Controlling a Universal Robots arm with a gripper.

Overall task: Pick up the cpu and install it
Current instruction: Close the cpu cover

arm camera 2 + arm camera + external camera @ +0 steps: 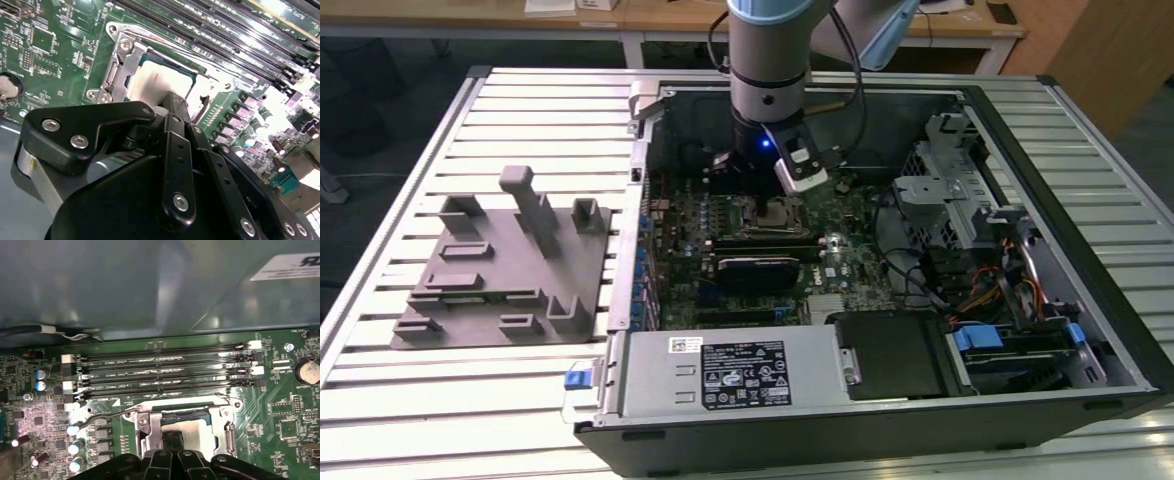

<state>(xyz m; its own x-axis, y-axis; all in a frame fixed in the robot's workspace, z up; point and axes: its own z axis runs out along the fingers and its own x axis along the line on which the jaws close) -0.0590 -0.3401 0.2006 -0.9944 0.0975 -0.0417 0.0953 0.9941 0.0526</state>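
The cpu [152, 80] lies flat inside the metal socket frame [119, 52] on the green motherboard, its silvery-white top showing in both wrist views [200, 432]. My gripper [171, 101] stands directly over it, its two black fingers pressed together with the tips at the chip's top near one edge. In the first wrist view the gripper [173, 435] covers part of the chip. The exterior view shows the arm reaching straight down into the open computer case, the gripper [761, 197] above the socket [770, 213].
The socket's load lever [102, 420] sticks out sideways. Several memory slots [165, 372] run beside the socket. A grey fixture plate with blocks [507, 265] lies on the exterior view's left. The power supply [720, 370] and drive cage [961, 190] border the board.
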